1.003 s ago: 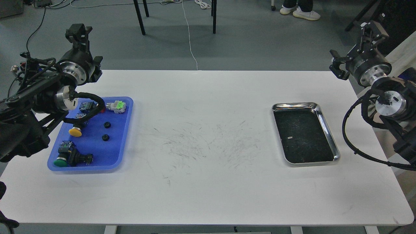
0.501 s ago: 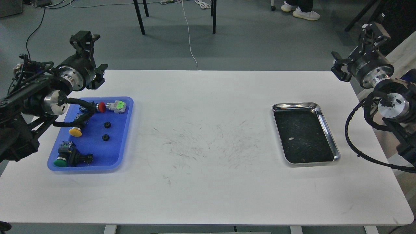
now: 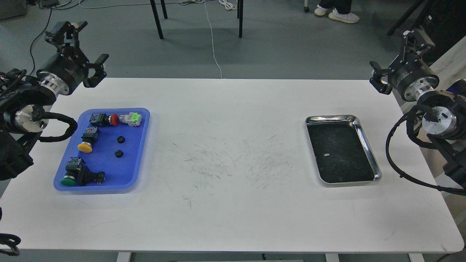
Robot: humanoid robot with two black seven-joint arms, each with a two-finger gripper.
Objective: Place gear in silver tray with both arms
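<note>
The left black two-finger gripper [image 3: 67,31] hangs at the upper left of the frame, past the table's far edge, its fingers spread and holding nothing. Below it, at left centre, the blue plastic tray [image 3: 136,165] holds several push-button switches with red [image 3: 114,119], yellow [image 3: 84,147] and green [image 3: 67,181] caps, and two small black round toothed pieces [image 3: 120,139] [image 3: 118,154] near its middle, lying apart from each other; these look like the gears. Such a gear is probably light, stiff and hard, low and flat, so it is best pinched across its rim from above; it could slip or roll away if nudged. The shiny rectangular steel tray [image 3: 367,145] sits at right centre, well apart from the gears, its dark bottom bare save for scratches and a small pale speck. At the upper right the right black gripper [image 3: 413,38] is raised clear of the table; its fingers are parted.
</note>
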